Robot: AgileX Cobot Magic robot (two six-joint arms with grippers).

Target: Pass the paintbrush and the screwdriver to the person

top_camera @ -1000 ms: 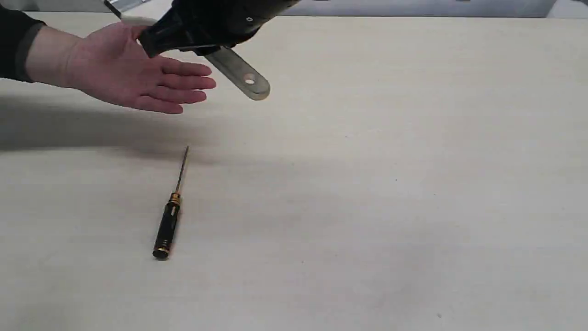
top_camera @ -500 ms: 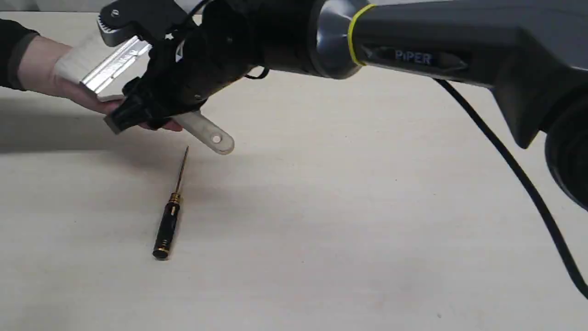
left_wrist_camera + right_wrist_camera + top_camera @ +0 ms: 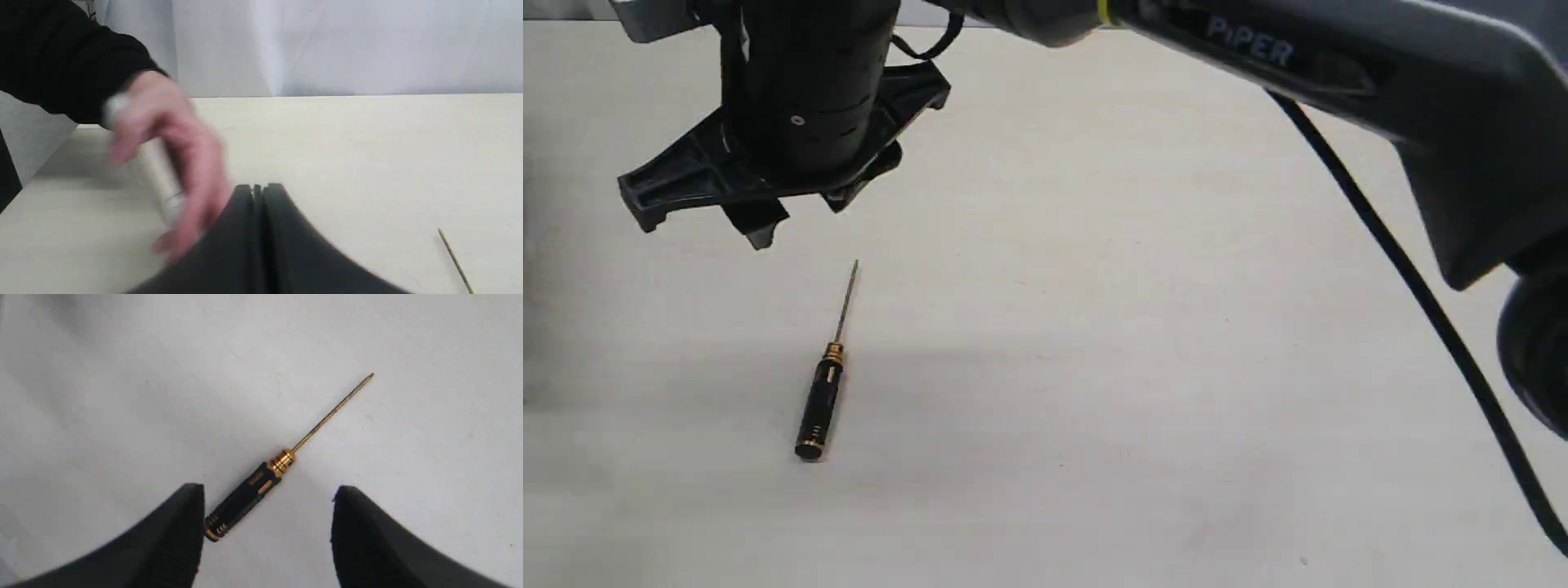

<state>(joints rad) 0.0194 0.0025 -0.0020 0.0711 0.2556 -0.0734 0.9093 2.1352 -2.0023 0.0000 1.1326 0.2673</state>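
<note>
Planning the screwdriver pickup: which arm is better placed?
Right. The right claw is open and points down at the screwdriver, whose handle lies between its fingers in its wrist view. The left claw is shut, its camera catching only the shaft tip.

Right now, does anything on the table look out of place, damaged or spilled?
Nothing stands out. The screwdriver lies flat and whole on the table, and the right gripper hangs above it, jaws open.

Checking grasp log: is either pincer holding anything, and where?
No. Right pincer open above the screwdriver lying on the table; left pincer shut, empty.
</note>
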